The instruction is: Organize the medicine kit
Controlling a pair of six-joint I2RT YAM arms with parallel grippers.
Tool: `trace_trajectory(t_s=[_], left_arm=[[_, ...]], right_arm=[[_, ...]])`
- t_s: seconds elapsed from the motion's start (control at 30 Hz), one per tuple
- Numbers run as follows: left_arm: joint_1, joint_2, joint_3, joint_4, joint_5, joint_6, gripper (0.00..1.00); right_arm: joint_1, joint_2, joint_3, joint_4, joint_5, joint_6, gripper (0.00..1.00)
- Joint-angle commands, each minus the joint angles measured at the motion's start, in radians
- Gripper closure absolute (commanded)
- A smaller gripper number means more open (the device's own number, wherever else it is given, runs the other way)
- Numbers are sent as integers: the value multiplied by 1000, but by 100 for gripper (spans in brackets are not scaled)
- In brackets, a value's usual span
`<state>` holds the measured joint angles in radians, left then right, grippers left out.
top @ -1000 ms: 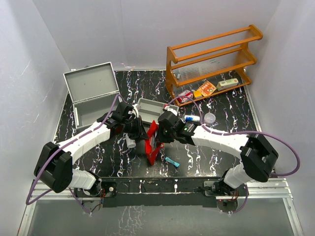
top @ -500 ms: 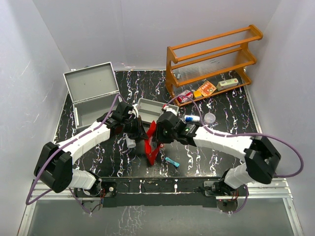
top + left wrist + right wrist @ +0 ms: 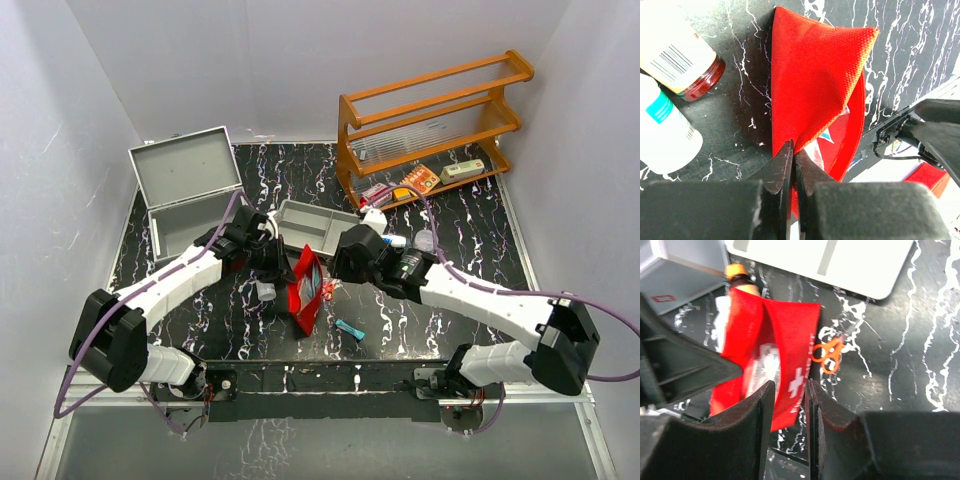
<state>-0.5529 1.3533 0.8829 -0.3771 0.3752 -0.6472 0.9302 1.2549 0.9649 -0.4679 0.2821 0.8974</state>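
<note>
The left gripper (image 3: 792,167) has its jaws clamped on the red first-aid pouch (image 3: 815,75) edge. The right gripper (image 3: 789,390) has its jaws apart, just short of the pouch. Hold the fabric taut and steady. The medicine kit (image 3: 185,190) sits open, well beyond the left jaws.

Overhead, bright, even light fills the space between the plain white walls (image 3: 300,60); the arms cast only soft, faint shadows on the glossy black white-veined tabletop (image 3: 470,215); in the left wrist view the red woven fabric pouch (image 3: 815,75) is crisp, while the black fingers (image 3: 772,182) of the left gripper (image 3: 794,152) blur near the lens; in the right wrist view the pale grey plastic tray (image 3: 840,260) is washed out and the pouch is softly smeared
</note>
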Motion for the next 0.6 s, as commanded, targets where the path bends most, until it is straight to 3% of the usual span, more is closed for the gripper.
trace_trajectory(t_s=[0.0,0.33,0.43,0.57], left_arm=[[16,-19,30,-41,-9,30,100],[31,-20,30,-53,-10,38,100],[36,-28,35,-67,-19,40,100],[44,-55,43,-97,-46,48,100]], right_arm=[[2,48,-6,-62,64,34,72],[2,160,-3,159,-276,-149,72],[2,178,4,167,-263,-130,71],[2,178,-12,119,-131,-55,67]])
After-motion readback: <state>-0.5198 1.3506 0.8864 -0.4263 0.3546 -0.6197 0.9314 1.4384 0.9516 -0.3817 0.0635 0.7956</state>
